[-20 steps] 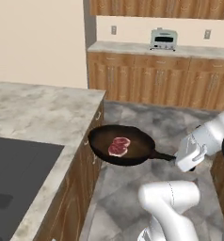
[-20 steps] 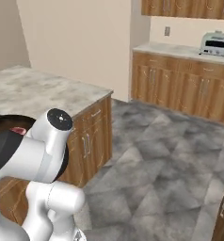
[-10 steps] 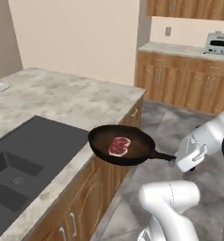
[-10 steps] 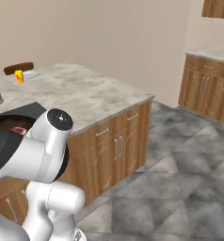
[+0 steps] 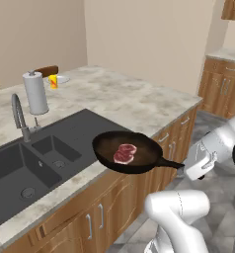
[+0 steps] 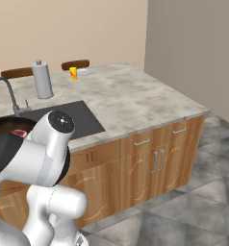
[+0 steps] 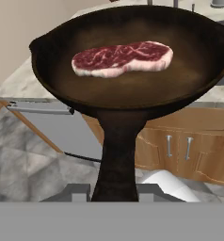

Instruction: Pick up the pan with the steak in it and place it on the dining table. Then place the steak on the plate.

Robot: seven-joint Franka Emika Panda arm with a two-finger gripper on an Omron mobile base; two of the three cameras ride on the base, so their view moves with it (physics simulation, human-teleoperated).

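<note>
Fingers [image 7: 115,195] are clamped on the end of the pan's handle; you can see the dark shaft run down between them in the hand view. Your pan [image 5: 131,152] is held level in the air, handle pointing back toward the arm, with its bowl hanging over the front edge of the desk [image 5: 134,101] just beside the sink [image 5: 28,165]. In the right base view a sliver of the pan [image 6: 3,126] peeks out behind the arm's shoulder. Your steak [image 5: 124,153] lies flat in the middle of the bowl, fat edge showing in the hand view [image 7: 122,58]. Past the sink you have a faucet [image 5: 18,116], then a paper towel roll [image 5: 35,92] standing upright. Farther back on the desk a small yellow thing [image 5: 53,81] stands beside a shallow white dish [image 5: 62,79], too small to tell more. Beyond the far edge two wooden chair backs [image 6: 75,64] rise against the beige wall
</note>
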